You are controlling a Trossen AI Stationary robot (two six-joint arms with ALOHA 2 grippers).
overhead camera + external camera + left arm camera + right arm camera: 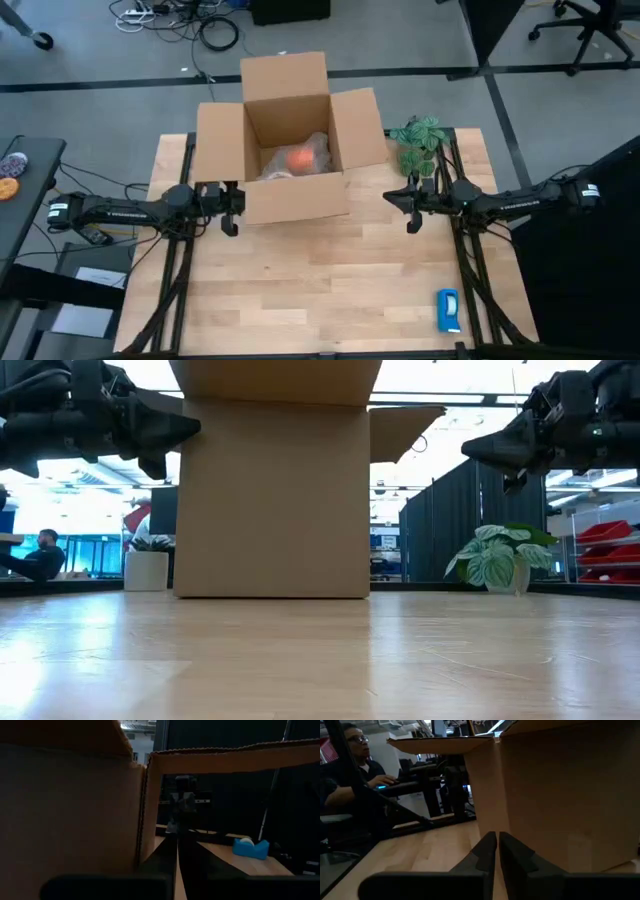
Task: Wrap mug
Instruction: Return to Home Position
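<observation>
– Your left gripper hangs just off the left front corner of the box, its fingers pressed together on nothing.
– And the other one?
– Your right gripper mirrors it off the box's right front corner. It is near the box but not touching, and its fingers are also together and empty. Both grippers sit above the table, below the flaps.
– Where's the mug?
– The mug lies on the floor of the box with clear wrap bunched round it. Only an orange patch shows through. From table level you can't see it, because the box wall hides it.
– Why are the arms held like that?
– My reading is that nothing is left to hold, since the mug is wrapped and boxed. Closed fingers also give you less to snag a flap on if you pull away. The flaps stand open, so you can check the mug from above.
– Anything I should mind?
– The plant stands just beside the box's right flap, behind your right gripper. Draw that arm straight away from the box and it should miss. The dispenser lies well in front of the box and to its right, out of either path.
– How far along are we?
– I'd call it done. The arms already stand still.
</observation>
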